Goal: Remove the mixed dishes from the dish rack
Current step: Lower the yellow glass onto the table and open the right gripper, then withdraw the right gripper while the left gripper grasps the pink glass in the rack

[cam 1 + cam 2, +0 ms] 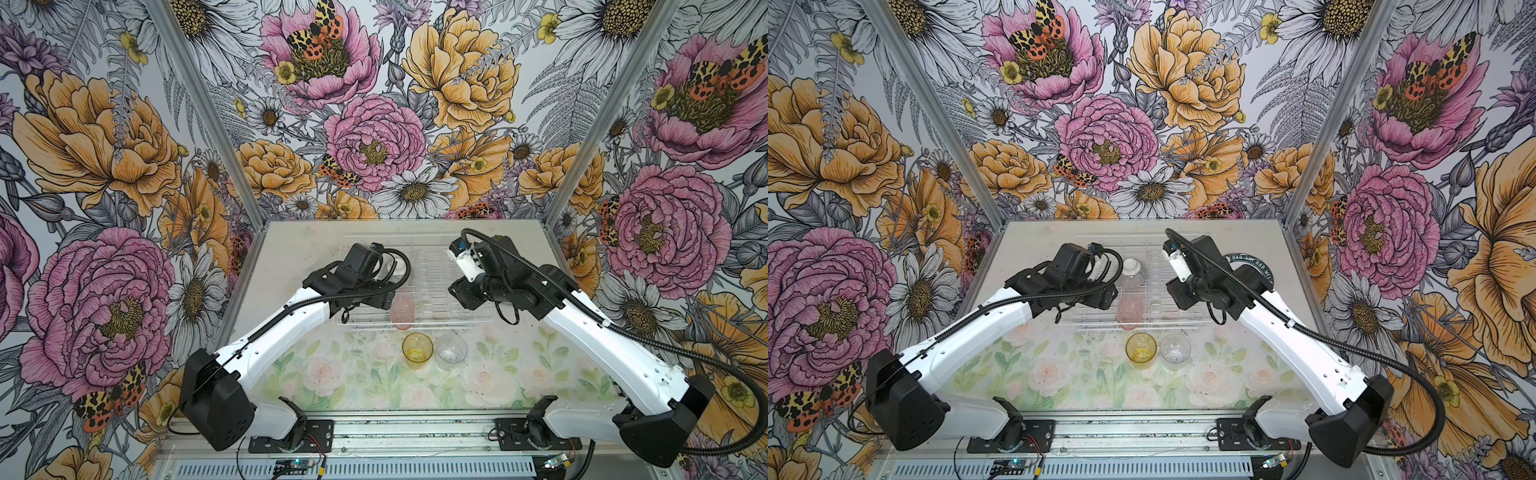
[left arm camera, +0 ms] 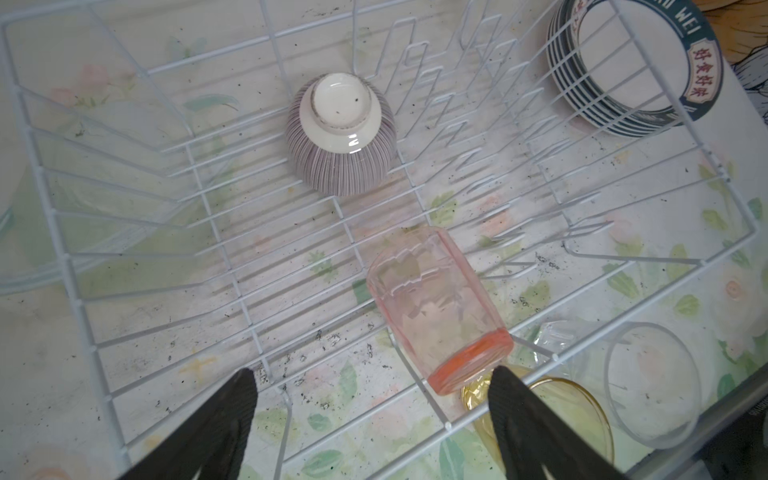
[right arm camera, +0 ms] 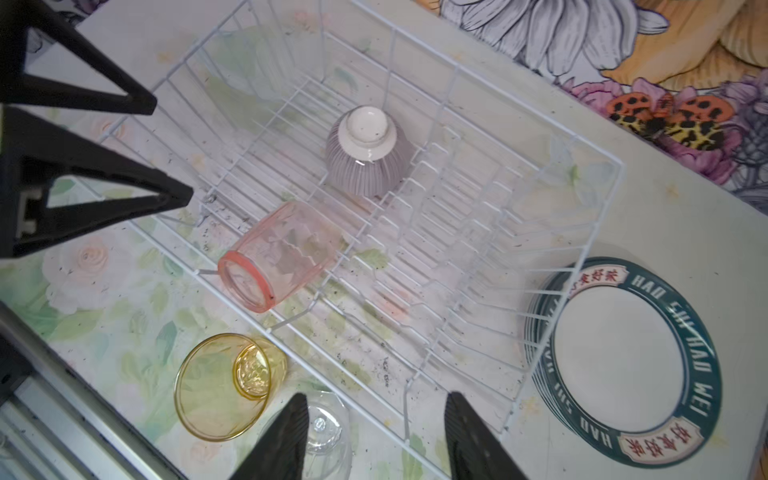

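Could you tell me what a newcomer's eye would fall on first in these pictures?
The loud floral walls on all three sides strike first. Then comes the white dish rack, holding a pink tumbler on its side and an upturned striped bowl; stacked plates sit beside it.

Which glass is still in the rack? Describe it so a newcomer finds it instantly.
Find the white wire dish rack on the table's far half. Along its robot-side edge, in front of the upturned striped bowl, lies the pink tumbler. It alone is pink and tipped on its side inside the rack; the yellow tumbler and clear tumbler stand upright outside.
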You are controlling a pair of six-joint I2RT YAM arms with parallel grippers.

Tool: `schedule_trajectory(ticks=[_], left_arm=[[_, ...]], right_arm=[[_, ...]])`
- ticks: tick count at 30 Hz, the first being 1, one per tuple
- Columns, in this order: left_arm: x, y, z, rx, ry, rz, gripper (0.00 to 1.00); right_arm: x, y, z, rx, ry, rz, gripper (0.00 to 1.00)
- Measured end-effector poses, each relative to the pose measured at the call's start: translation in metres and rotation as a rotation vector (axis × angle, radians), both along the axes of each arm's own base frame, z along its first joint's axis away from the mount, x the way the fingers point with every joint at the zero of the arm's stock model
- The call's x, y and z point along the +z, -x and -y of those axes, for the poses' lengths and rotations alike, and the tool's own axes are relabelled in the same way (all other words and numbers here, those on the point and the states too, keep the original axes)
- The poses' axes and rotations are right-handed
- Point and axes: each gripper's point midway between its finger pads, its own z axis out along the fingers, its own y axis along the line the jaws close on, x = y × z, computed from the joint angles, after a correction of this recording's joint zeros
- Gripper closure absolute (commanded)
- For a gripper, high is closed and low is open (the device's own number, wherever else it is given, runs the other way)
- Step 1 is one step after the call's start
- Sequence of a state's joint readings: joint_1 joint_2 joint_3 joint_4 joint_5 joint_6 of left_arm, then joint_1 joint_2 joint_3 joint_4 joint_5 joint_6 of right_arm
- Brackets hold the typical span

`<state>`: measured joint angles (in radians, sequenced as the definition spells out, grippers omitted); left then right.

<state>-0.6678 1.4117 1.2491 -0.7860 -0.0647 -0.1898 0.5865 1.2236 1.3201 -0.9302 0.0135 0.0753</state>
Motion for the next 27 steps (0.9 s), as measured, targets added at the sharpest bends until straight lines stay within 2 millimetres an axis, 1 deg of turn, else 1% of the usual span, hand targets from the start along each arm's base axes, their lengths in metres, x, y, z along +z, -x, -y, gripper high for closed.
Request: schedule_trajectory(ticks=[4,8,11,14,21,27], left_arm=[[-0.007,0.001,0.031,-0.039,-0.024,-0.014,0.1],[-0.026,0.0,0.05,-0.049,-0.05,-0.059,0.1],[-0.043,0.0,0.057,-0.046,-0.072,-0.097,0.1],[-0.054,0.001,0.058,-0.036,-0.087,-0.127,0.09],[-0.06,0.003,0.065,-0.025,-0.104,-0.164,0.09],[-0.07,0.011,0.073,-0.04,-0.152,-0.208,0.09]], right_arm=[[-0.004,-0.004,0.014,-0.069,-0.063,0.025,0.43],[-0.007,-0.01,0.019,-0.1,-0.109,0.039,0.43],[-0.005,-0.013,0.022,-0.11,-0.136,0.054,0.43],[-0.003,-0.015,0.024,-0.113,-0.16,0.071,0.43],[0.002,-0.015,0.031,-0.116,-0.207,0.103,0.42],[0.003,-0.013,0.032,-0.106,-0.24,0.115,0.42]])
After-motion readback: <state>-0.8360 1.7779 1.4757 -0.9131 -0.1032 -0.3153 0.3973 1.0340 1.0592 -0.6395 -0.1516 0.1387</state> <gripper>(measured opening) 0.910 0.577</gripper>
